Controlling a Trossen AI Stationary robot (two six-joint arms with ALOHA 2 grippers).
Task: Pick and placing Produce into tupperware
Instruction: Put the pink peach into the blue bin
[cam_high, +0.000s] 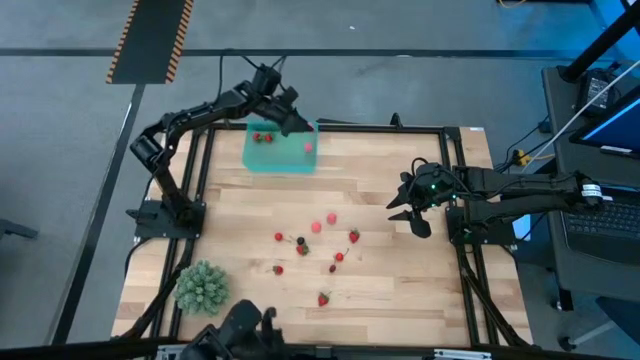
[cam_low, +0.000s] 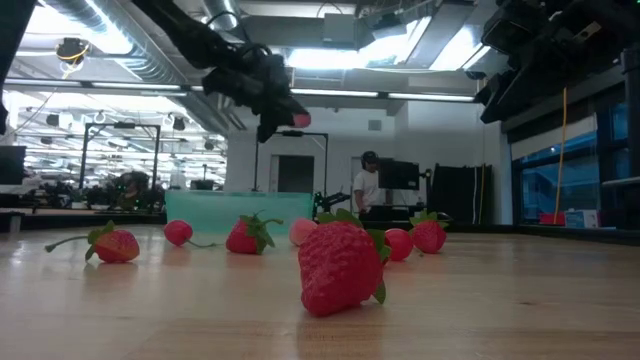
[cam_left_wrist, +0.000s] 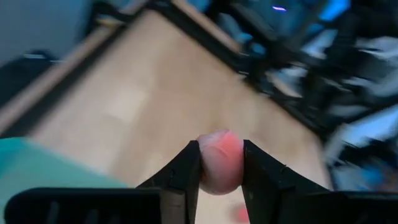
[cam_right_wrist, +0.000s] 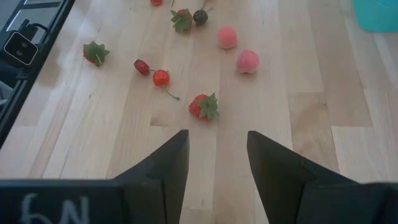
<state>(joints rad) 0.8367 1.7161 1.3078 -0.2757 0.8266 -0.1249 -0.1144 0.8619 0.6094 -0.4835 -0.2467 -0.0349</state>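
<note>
The teal tupperware (cam_high: 280, 148) stands on the table at the far middle, with small red fruits (cam_high: 263, 137) and a pink one (cam_high: 308, 146) in it. My left gripper (cam_high: 296, 127) hangs above its far right part, shut on a pink fruit (cam_left_wrist: 220, 160). Several small red and pink fruits (cam_high: 318, 244) lie loose on the table's middle; they also show in the right wrist view (cam_right_wrist: 204, 106) and the low view (cam_low: 340, 266). My right gripper (cam_high: 408, 212) is open and empty, over the table's right side, right of the loose fruits. My left gripper pinches the pink fruit by its two sides (cam_left_wrist: 205, 163) between its two fingers. The fruit's rounded end sticks out past the fingertips (cam_left_wrist: 189, 163). In the low view the fruit (cam_low: 297, 119) is lifted clear, high above the tupperware (cam_low: 240, 207).
A large spiky green plant-like ball (cam_high: 203, 286) sits at the table's near left corner. A person (cam_low: 367, 186) stands far behind the table in the room. Bare wood lies between the tupperware and the loose fruits.
</note>
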